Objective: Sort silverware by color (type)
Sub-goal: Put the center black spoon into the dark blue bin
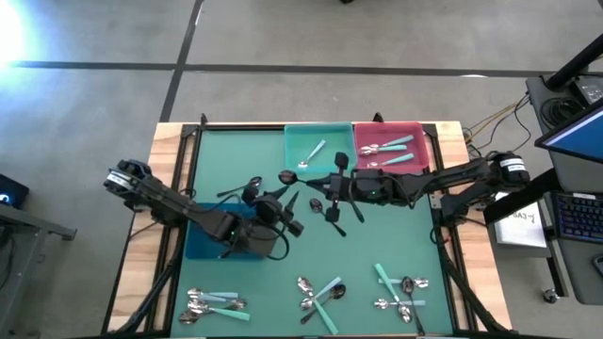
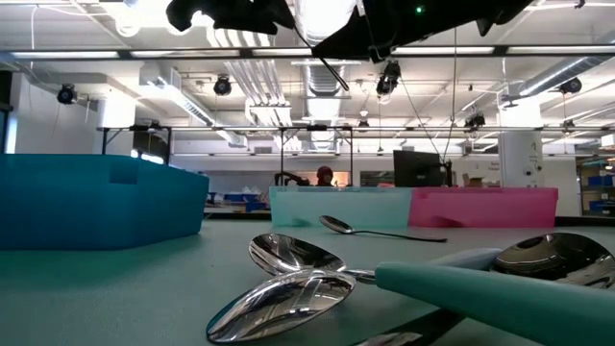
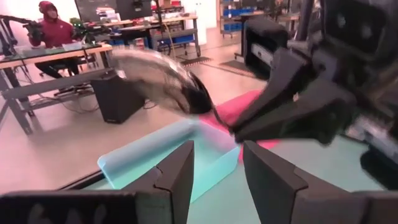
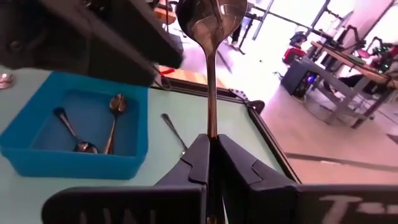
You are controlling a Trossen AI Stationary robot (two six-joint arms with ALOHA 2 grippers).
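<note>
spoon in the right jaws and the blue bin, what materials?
Spoon: looks like polished metal, since its bowl mirrors the room lights; the alloy can't be told. Blue bin: probably moulded plastic, with matte, uniformly coloured walls and rounded corners.

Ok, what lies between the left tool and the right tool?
A metal spoon, gripped by the shut right tool, its bowl pointing toward the open left tool. Both wrist views show it.
</note>
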